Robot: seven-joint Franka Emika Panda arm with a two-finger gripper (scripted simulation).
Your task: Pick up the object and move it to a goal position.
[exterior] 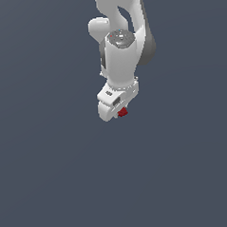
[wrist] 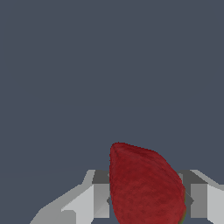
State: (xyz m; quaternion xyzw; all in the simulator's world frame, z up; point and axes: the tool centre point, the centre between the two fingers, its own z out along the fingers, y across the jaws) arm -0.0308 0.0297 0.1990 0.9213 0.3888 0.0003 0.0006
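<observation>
1. My gripper (exterior: 119, 110) hangs under the white arm (exterior: 123, 48), slightly right of centre in the exterior view, over a plain dark surface.
2. The wrist view shows both fingers (wrist: 101, 199) pinching the strawberry (wrist: 144, 186), one on each flank.
3. The berry sits directly between them, its long axis pointing out beyond the fingertips.
4. No goal marker is visible, so I cannot tell which way to carry it.
</observation>
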